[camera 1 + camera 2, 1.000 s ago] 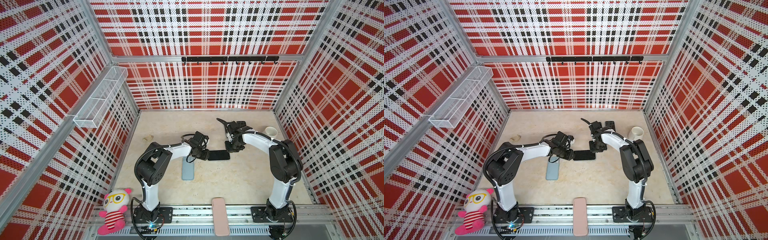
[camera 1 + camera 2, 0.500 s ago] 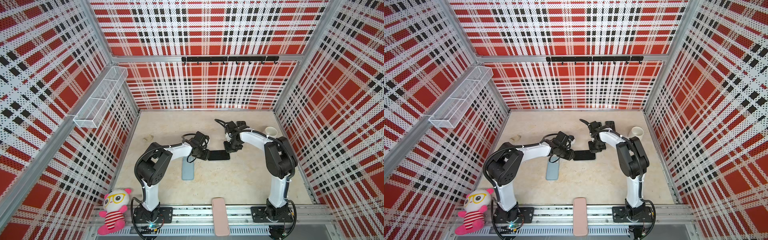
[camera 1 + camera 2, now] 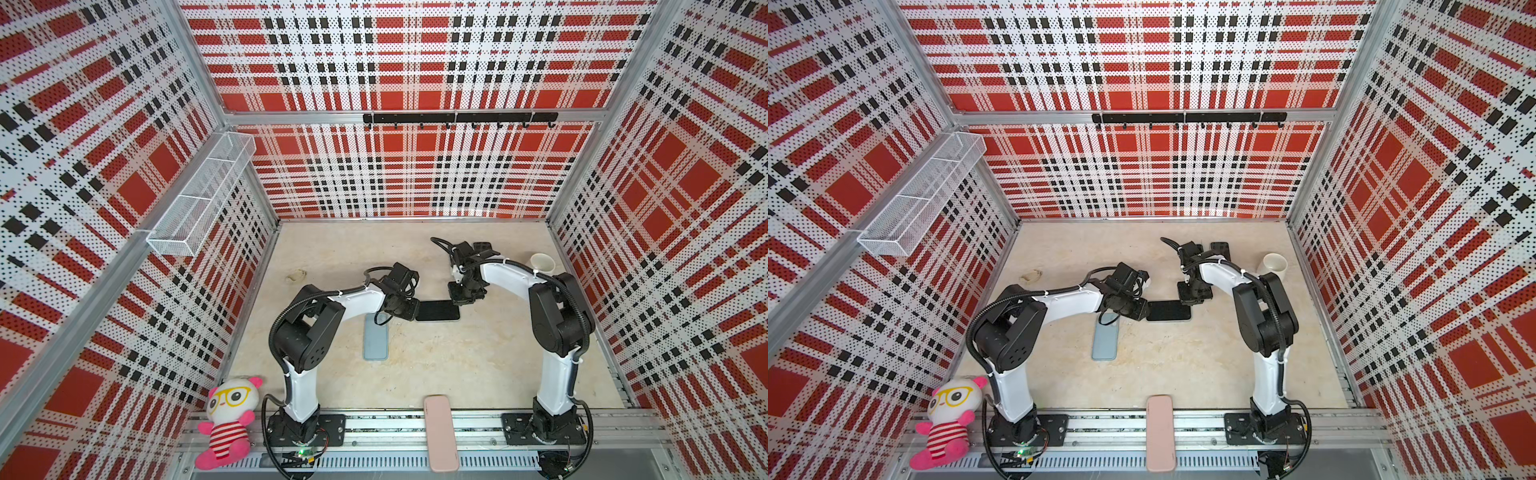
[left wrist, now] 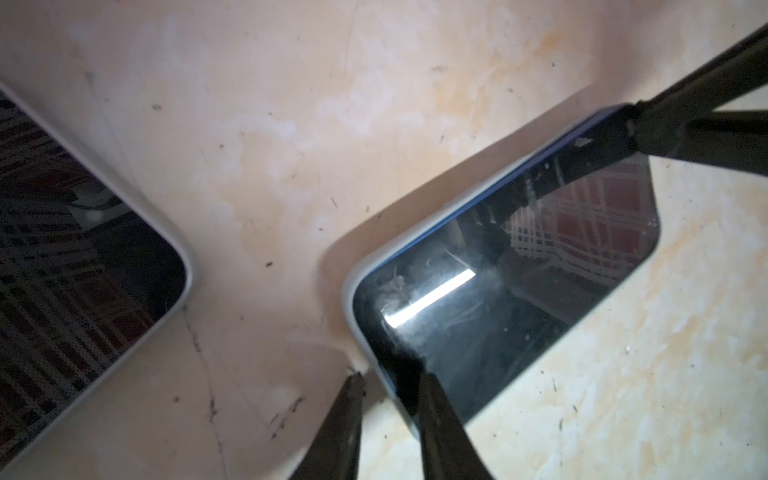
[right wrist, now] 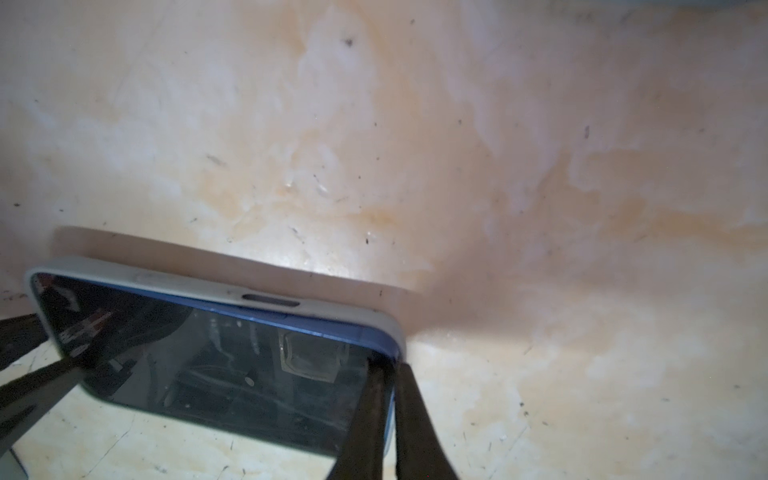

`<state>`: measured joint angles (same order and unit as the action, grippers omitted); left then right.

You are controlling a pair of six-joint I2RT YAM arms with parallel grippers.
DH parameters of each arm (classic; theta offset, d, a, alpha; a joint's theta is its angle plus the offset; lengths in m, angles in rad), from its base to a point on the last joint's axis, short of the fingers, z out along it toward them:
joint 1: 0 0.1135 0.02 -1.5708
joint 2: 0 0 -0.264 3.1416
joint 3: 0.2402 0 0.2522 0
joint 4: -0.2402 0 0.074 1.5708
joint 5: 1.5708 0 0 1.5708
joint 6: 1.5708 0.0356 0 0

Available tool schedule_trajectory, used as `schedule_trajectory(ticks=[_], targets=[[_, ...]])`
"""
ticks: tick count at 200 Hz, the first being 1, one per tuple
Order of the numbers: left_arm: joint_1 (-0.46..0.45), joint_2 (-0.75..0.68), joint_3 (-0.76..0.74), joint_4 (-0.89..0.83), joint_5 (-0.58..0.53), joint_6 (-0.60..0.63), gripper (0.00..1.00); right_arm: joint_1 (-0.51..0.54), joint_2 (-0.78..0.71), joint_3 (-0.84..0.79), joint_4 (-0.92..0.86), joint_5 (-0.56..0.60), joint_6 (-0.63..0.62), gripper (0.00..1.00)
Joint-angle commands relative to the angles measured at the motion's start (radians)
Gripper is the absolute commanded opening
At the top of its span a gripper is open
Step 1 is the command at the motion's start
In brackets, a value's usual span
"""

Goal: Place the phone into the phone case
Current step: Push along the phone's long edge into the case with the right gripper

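A dark-screened phone (image 3: 438, 311) (image 3: 1169, 311) with a blue edge lies crosswise at mid-table between my two grippers. A grey phone case (image 4: 348, 303) (image 5: 166, 280) wraps its back and one long side, and the blue edge shows above the case rim there. My left gripper (image 3: 415, 312) (image 4: 390, 376) is part open around the phone's left end, one finger on the screen and one outside the case. My right gripper (image 3: 457, 298) (image 5: 390, 368) is shut on the right end, with the blue edge pinched between its fingers. The phone (image 4: 519, 291) (image 5: 208, 365) casts a broad shadow on the table.
A second phone-shaped slab, light blue (image 3: 376, 338) (image 4: 75, 257), lies just under the left wrist. A pink slab (image 3: 440, 432) rests on the front rail. A white cup (image 3: 542, 262) stands at the right wall, a plush toy (image 3: 228, 415) at front left and a crumpled scrap (image 3: 296, 275) at the left.
The right gripper's fingers have closed onto the phone's right end and the right arm's elbow has shifted a little. The left gripper and the phone have stayed in place.
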<state>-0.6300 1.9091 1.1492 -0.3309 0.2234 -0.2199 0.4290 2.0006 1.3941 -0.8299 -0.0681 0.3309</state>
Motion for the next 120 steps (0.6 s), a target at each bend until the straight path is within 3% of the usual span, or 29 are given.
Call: schedule_trajectory(ticks=[1,57,94,120], targets=[[-0.004,0.038,-0.003,-0.066,-0.058,0.009,0.28,0.022,0.185,-0.097,0.073,-0.008,0.009,0.09],[-0.004,0.053,0.0,-0.066,-0.053,0.007,0.28,0.043,0.22,-0.123,0.11,-0.014,0.039,0.1],[0.0,0.054,0.001,-0.066,-0.051,0.009,0.28,0.038,0.086,-0.066,0.046,0.056,0.031,0.14],[0.001,0.051,0.002,-0.066,-0.053,0.01,0.28,0.019,0.006,-0.009,-0.018,0.107,0.027,0.24]])
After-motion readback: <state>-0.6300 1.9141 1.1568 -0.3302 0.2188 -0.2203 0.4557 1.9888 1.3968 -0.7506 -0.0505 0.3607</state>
